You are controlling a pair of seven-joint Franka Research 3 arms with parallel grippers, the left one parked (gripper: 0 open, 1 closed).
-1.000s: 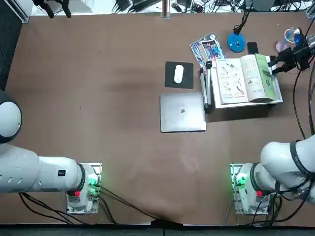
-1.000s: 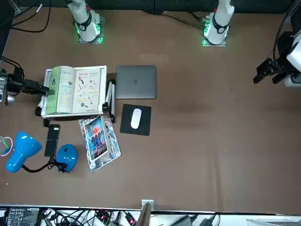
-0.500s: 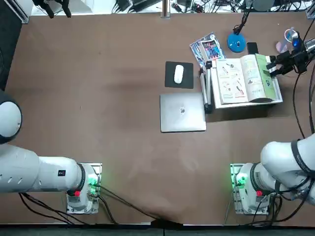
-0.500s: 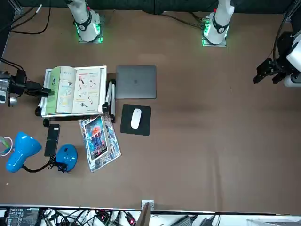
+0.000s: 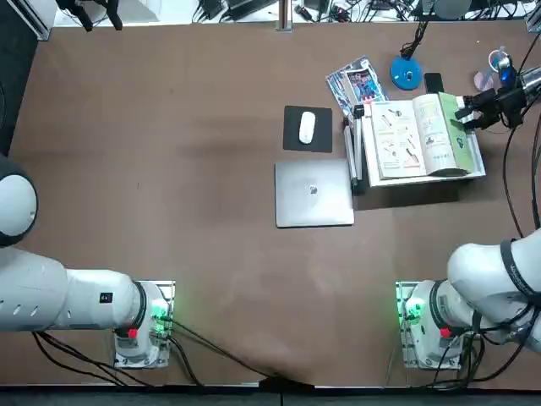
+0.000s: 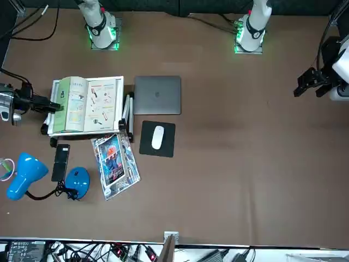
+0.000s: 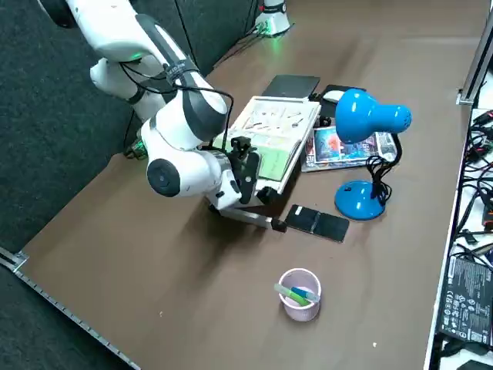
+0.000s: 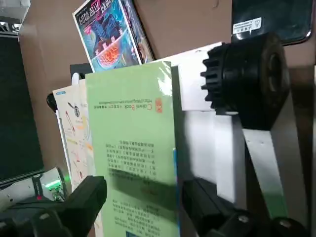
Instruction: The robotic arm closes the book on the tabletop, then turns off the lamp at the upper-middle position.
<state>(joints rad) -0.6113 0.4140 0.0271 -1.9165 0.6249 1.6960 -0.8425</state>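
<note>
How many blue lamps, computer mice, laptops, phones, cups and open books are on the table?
Lamp: 1
Mouse: 1
Laptop: 1
Phone: 1
Cup: 1
Open book: 1
Total: 6

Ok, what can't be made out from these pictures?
- Contact between the black right gripper and the green book flap: unclear in the wrist view.
- Head of the blue desk lamp: in the top view, hidden by dark cables and cut off by the upper edge.
- Small print on the open white pages: too small from overhead.
</note>
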